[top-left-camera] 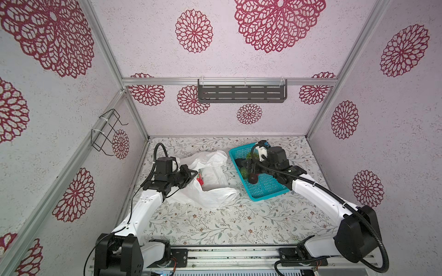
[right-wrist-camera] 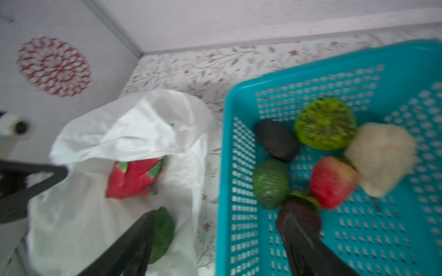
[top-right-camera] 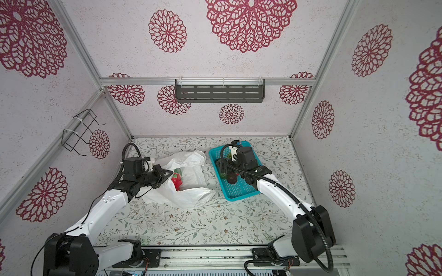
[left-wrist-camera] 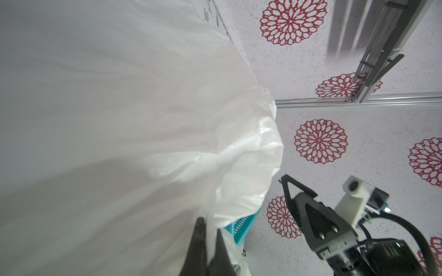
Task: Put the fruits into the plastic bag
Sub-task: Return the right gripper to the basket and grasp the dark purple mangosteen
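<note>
The white plastic bag [top-left-camera: 210, 191] [top-right-camera: 191, 193] lies left of centre with its mouth held up by my left gripper [left-wrist-camera: 210, 234], which is shut on its rim [top-left-camera: 195, 173]. Inside lie a red-and-green piece [right-wrist-camera: 134, 178] and a green piece [right-wrist-camera: 165, 229]. In the teal basket [right-wrist-camera: 239, 239] sit a dark avocado [right-wrist-camera: 275, 141], a bright green bumpy ball [right-wrist-camera: 325, 124], a darker green one [right-wrist-camera: 269, 184], a beige lump [right-wrist-camera: 382, 155], a red strawberry [right-wrist-camera: 332, 184] and a dark purple ball [right-wrist-camera: 301, 215]. My right gripper [right-wrist-camera: 218, 215] hangs open and empty astride the basket's left wall, one finger over the bag, one by the purple ball.
The teal basket [top-left-camera: 265, 188] stands right of the bag on the floral tabletop [top-left-camera: 227, 222]. A dark slotted shelf [top-left-camera: 241, 93] hangs on the back wall and a wire rack [top-left-camera: 105, 133] on the left wall. The right wrist view is blurred.
</note>
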